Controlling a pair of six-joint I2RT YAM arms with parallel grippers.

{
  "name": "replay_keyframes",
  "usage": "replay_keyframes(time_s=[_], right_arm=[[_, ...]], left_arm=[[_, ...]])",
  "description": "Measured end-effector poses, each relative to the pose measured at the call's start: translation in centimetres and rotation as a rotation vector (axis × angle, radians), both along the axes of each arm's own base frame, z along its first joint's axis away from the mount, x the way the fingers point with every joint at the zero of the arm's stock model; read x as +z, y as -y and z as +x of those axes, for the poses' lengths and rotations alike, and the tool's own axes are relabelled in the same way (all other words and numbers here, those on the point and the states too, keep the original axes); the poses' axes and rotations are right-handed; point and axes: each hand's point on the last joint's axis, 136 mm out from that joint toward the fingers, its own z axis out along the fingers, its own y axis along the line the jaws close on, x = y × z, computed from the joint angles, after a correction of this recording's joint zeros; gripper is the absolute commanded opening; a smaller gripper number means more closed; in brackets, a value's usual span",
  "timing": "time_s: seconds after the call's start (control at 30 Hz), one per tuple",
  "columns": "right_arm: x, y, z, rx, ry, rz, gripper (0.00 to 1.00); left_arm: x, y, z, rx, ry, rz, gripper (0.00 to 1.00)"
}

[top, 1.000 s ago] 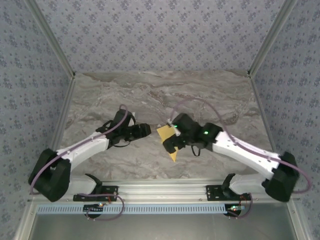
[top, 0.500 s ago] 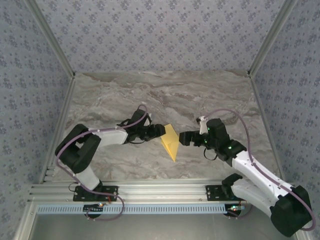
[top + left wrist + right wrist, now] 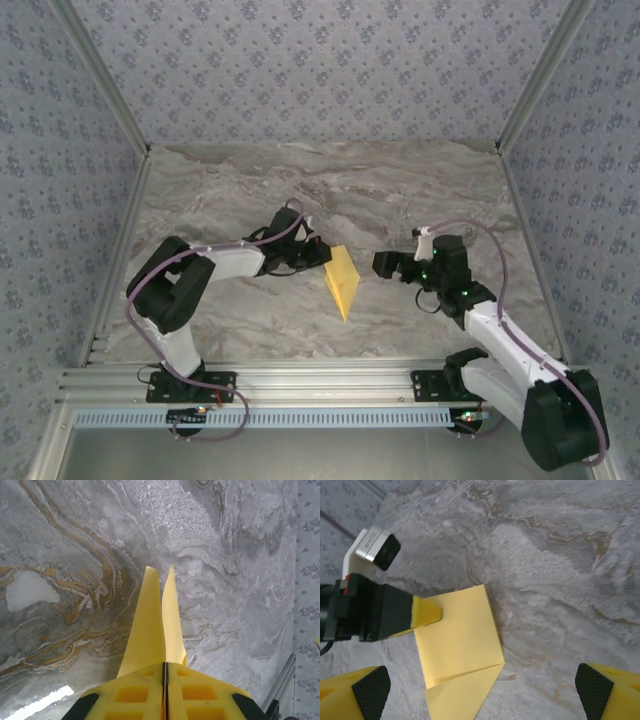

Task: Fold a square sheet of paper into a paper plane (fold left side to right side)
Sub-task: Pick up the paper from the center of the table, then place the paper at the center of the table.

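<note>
The mustard-yellow sheet of paper (image 3: 343, 280) lies on the marble table, folded into a narrow shape with a pointed tip toward the near edge. My left gripper (image 3: 322, 255) is shut on its upper left edge. In the left wrist view the left gripper's (image 3: 165, 664) yellow jaws are pressed together, and two layers of the paper (image 3: 155, 615) stick out ahead of them. In the right wrist view the paper (image 3: 460, 640) shows a diagonal fold line, with the left gripper's fingers (image 3: 427, 614) on its corner. My right gripper (image 3: 383, 265) stands open to the right of the paper, apart from it.
The marble tabletop (image 3: 250, 190) is bare around the paper. Patterned walls enclose the back and sides, and an aluminium rail (image 3: 320, 380) with the arm bases runs along the near edge.
My left gripper moved right to the paper's edge and shut on it. My right gripper drew back to the right, off the paper, and stayed open.
</note>
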Motion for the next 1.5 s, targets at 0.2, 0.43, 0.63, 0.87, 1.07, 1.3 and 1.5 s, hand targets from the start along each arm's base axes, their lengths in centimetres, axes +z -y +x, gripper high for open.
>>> replay_keyframes(time_s=[0.2, 0.43, 0.63, 0.87, 1.07, 1.3, 1.5], right_arm=[[-3.2, -1.1, 1.3, 0.115, -0.181, 0.179, 0.89], [-4.6, -4.1, 3.0, 0.282, -0.262, 0.341, 0.81], [-5.9, -5.9, 3.2, 0.336, -0.291, 0.409, 0.72], [-5.9, -8.1, 3.3, 0.386, -0.284, 0.446, 0.62], [-5.0, -9.0, 3.3, 0.412, -0.26, 0.455, 0.52], [-5.2, -9.1, 3.2, 0.415, -0.267, 0.453, 0.3], [-6.0, -8.8, 2.6, 0.403, -0.312, 0.431, 0.0]], left_arm=[[1.7, -0.4, 0.4, -0.038, 0.039, -0.047, 0.0], [4.2, -0.3, -0.4, -0.1, 0.087, -0.146, 0.0], [4.6, 0.0, -1.1, -0.138, 0.09, -0.181, 0.0], [4.8, -0.1, -1.8, -0.16, 0.093, -0.196, 0.0], [4.5, -0.3, -2.2, -0.162, 0.087, -0.194, 0.0], [4.4, -0.3, -2.3, -0.162, 0.086, -0.194, 0.0], [4.0, -0.6, -2.2, -0.162, 0.087, -0.178, 0.27]])
